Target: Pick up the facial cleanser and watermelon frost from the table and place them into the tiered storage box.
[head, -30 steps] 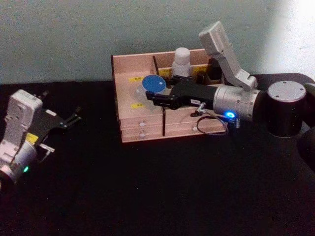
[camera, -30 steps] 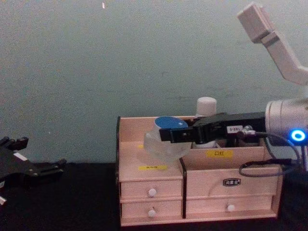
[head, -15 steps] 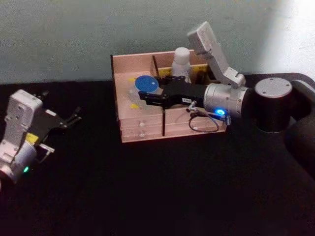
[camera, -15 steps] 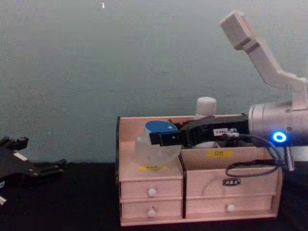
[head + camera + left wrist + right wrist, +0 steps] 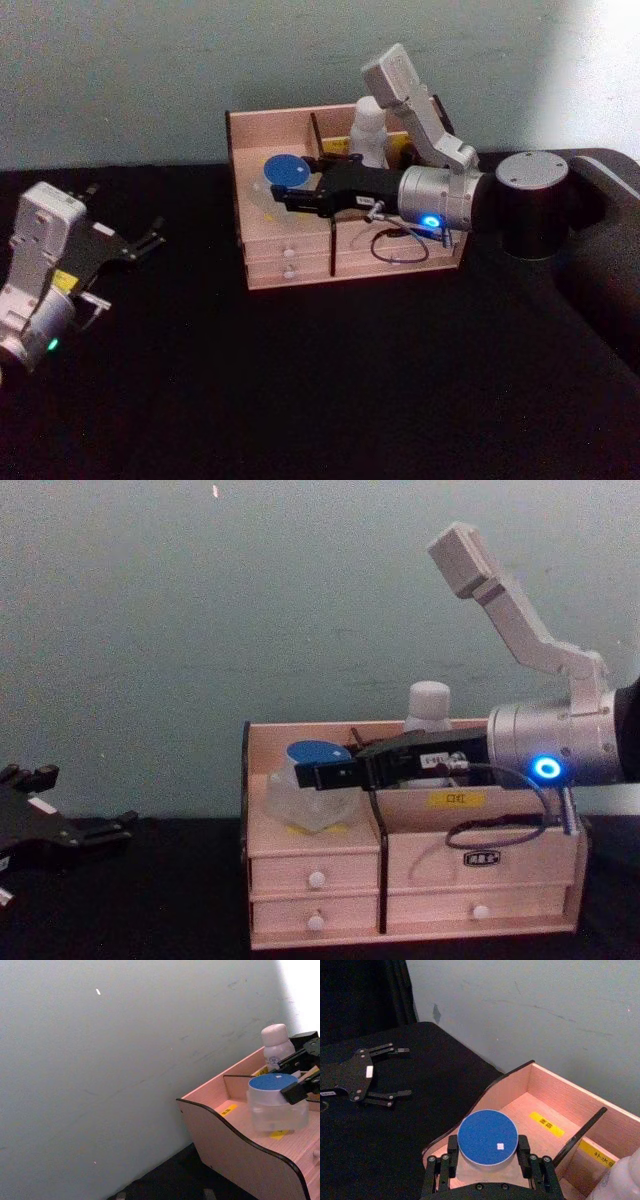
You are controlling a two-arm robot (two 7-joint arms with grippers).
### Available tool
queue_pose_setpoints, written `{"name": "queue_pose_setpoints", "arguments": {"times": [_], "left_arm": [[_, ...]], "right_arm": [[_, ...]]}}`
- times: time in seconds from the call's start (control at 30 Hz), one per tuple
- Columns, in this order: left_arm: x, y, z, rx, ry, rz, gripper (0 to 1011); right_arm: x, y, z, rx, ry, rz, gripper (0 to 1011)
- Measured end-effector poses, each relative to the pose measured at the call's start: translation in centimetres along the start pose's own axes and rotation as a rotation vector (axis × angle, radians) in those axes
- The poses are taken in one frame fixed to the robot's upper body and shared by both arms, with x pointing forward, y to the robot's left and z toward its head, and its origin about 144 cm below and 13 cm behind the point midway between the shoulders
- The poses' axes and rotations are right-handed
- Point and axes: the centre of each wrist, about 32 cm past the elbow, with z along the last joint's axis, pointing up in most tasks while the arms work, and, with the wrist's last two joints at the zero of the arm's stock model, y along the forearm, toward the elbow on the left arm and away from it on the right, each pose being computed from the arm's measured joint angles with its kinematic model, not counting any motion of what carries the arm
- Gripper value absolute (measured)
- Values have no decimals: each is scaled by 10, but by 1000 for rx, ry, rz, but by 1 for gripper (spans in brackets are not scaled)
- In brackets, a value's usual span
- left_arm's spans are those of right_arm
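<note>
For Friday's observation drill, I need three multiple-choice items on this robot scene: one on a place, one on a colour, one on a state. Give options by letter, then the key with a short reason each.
1. Where is the clear round jar?
A. over the left compartment of the pink wooden tiered storage box
B. on the black table
C. in a drawer

2. What colour is the jar's lid?
A. red
B. blue
C. white

3. What is the right pincer doing?
A. hanging open
B. resting on the table
C. shut on the jar

Key: 1 A, the head view shows it there; 2 B, the right wrist view shows a blue disc; 3 C, its fingers press both sides of the jar.
</note>
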Motion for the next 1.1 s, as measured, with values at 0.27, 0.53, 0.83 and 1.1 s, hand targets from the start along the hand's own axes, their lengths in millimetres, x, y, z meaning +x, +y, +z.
{"name": "queue_pose_setpoints", "arguments": {"times": [0.27,0.53,0.83,1.1], "left_arm": [[0,0,0,0,0,0,1001],[0,0,0,0,0,0,1001],[0,0,0,0,0,0,1001],[0,0,0,0,0,0,1001]], "right_arm": [[4,6,0,-4,7,1,708],[7,7,-1,-6,13,-5,708],[8,9,-1,-8,19,-7,708],[9,11,0,-15,29,-1,708]]}}
